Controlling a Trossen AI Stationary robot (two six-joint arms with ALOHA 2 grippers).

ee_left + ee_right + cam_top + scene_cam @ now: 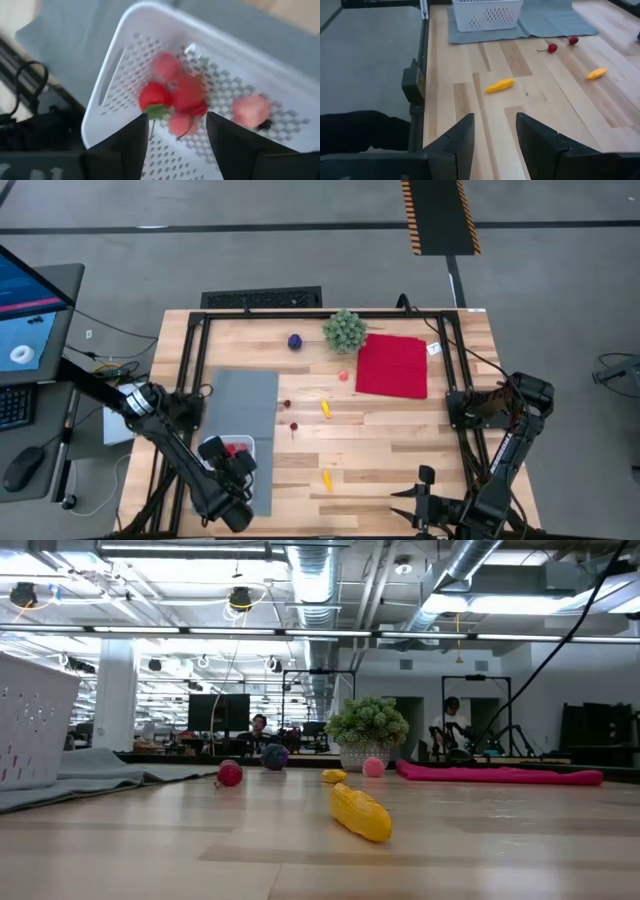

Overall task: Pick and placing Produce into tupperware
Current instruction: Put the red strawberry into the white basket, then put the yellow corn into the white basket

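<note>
Over the white perforated tupperware (210, 95) on the grey mat (245, 395) — left hand (175, 145) spread, empty, red and pink produce (172, 97) below. Right hand (495, 140) parked apart at bench (400, 450) edge. Yellow corn piece (499, 85) — light, hard, slick; pinch across its middle.

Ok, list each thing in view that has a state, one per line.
Left tool: open, over the tupperware, empty.
Right tool: open, empty, above bare table at its front.
Tupperware: upright on the grey mat, holding red and pink produce.
Red cloth: spread flat.
Nearest yellow piece: lying loose on the table.
</note>
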